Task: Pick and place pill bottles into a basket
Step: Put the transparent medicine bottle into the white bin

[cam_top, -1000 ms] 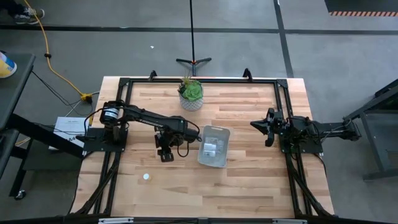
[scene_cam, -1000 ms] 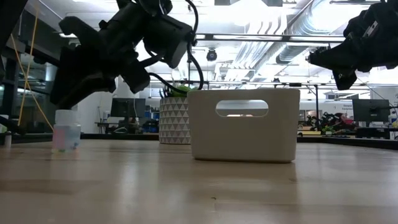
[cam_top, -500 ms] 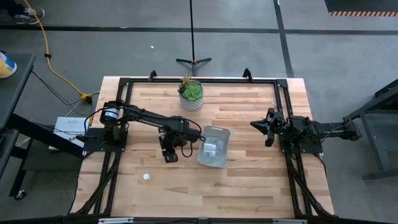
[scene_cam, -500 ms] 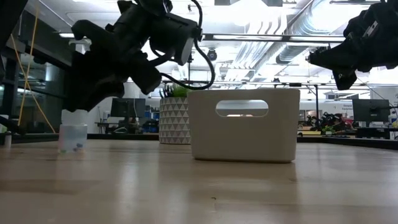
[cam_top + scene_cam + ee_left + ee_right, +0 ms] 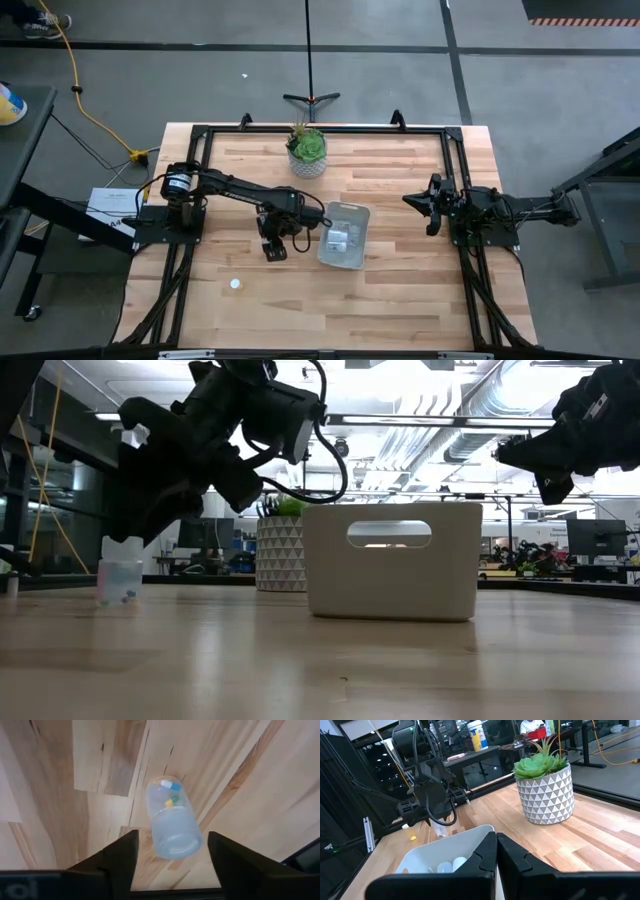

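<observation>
A translucent pill bottle (image 5: 172, 820) with coloured pills inside stands upright on the wooden table; it also shows in the low view (image 5: 119, 575). My left gripper (image 5: 172, 837) is open just above it, pointing down, one finger on either side and a gap at each. In the high view this gripper (image 5: 272, 250) is left of the pale basket (image 5: 345, 235), which holds whitish bottles (image 5: 445, 866). Another small bottle (image 5: 235, 285) stands near the front left. My right gripper (image 5: 410, 200) is shut and empty at the table's right side.
A white-potted green plant (image 5: 307, 150) stands at the far middle, behind the basket. A black frame (image 5: 320, 128) runs around the tabletop. Bare wood lies between the basket and my right arm.
My left gripper has moved a little toward the table's right edge and the upright bottle has shifted the same way; the gripper's fingers have opened wider on either side of the bottle's top. My right arm has kept still.
</observation>
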